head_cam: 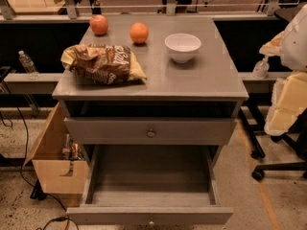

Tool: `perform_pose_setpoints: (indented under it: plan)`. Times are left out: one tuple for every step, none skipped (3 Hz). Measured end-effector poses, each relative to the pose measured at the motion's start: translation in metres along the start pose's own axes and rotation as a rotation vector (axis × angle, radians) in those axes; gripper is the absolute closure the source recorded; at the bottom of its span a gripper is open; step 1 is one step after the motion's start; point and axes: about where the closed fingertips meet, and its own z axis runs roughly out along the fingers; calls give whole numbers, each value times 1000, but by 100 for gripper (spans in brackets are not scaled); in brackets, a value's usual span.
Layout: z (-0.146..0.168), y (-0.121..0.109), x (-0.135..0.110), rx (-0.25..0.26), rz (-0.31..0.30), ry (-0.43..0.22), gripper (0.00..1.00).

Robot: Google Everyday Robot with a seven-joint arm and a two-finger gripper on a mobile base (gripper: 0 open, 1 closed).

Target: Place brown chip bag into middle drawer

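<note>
The brown chip bag lies flat on the left part of the grey cabinet's top, crinkly dark brown with tan-yellow ends. The middle drawer, the lowest one, is pulled fully out toward me and its tray is empty; its small knob shows at the front edge. My arm, white and cream-coloured, stands at the right edge of the view, and the gripper is higher than the cabinet top, just off its right side and far from the bag. It holds nothing that I can see.
A red apple, an orange and a white bowl sit at the back of the top. The knobbed drawer above is shut. A cardboard box stands left of the cabinet, chair wheels to the right.
</note>
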Motion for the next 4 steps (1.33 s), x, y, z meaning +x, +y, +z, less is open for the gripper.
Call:
perform_pose_setpoints:
  plan:
    - [0, 0, 0, 0, 0, 0, 0]
    - [16, -24, -35, -9, -55, -68, 0]
    - [47, -59, -109, -56, -191, -179, 0]
    - [79, -78, -187, -96, -298, -267, 0]
